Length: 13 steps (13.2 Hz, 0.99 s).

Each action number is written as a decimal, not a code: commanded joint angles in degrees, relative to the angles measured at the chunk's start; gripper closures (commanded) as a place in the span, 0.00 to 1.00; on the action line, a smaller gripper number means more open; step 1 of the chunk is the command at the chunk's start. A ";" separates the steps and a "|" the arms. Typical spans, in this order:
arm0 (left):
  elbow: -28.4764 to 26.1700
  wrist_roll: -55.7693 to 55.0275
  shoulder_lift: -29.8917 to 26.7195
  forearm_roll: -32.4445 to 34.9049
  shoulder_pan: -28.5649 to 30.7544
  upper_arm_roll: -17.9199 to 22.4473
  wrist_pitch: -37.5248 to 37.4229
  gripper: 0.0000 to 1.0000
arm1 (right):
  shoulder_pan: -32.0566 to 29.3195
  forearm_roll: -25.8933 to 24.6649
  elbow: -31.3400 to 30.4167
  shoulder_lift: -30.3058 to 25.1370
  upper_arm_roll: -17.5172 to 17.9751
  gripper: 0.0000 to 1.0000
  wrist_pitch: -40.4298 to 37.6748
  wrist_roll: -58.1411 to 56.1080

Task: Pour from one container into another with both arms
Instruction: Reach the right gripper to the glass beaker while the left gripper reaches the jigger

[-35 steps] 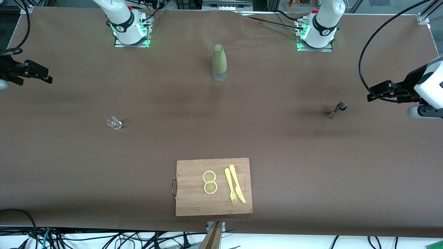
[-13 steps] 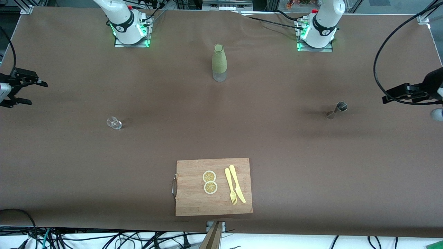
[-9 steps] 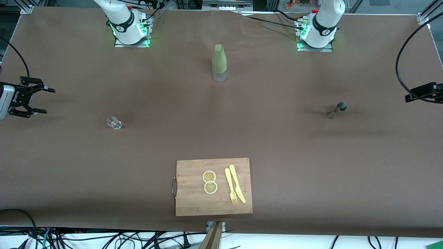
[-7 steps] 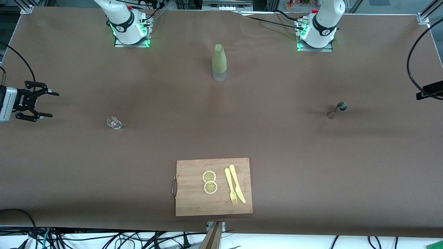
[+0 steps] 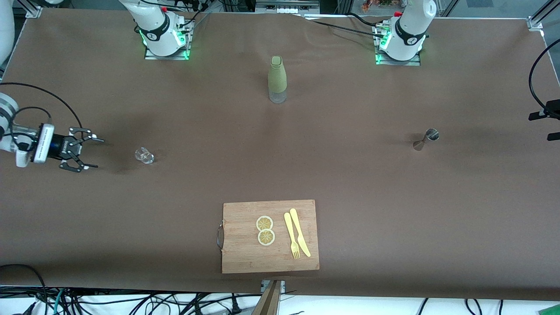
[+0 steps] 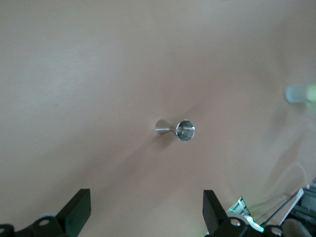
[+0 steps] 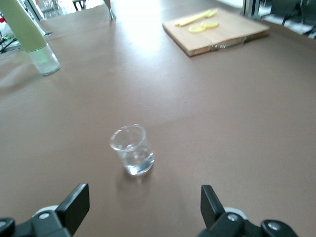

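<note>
The two vessels stand well apart on the brown desk, one toward each arm's end, which looks like a layout meant to give each arm its own pick before the two meet to pour. The clear glass tumbler stands upright toward the right arm's end, and the right claw sits low just beside it, turned sideways with its fingers spread and the mouth aimed at the glass; the right wrist view shows the tumbler centred between the two fingertips but not yet between them, so this reads as a lined-up approach for a side grip. The silvery jigger stands upright toward the left arm's end; the left claw is at the edge of the front view, apart from it, fingers spread wide, and the left wrist view has the jigger squarely ahead. The green-sleeved bottle between the bases, and the wooden cutting board with lemon slices and yellow cutlery, lie clear of both paths.
</note>
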 commanded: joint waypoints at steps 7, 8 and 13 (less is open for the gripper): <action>-17.17 54.86 14.18 -26.34 8.91 1.57 -0.67 0.00 | 0.42 8.02 0.89 8.50 3.43 0.00 -5.13 -13.62; -18.05 59.96 16.64 -29.42 9.18 1.57 -1.63 0.00 | 0.50 8.02 0.89 9.38 3.43 0.00 -6.01 -14.50; -18.85 83.27 28.16 -43.67 9.36 0.96 -7.69 0.00 | 0.94 8.02 1.15 11.94 4.65 0.01 -7.78 -16.35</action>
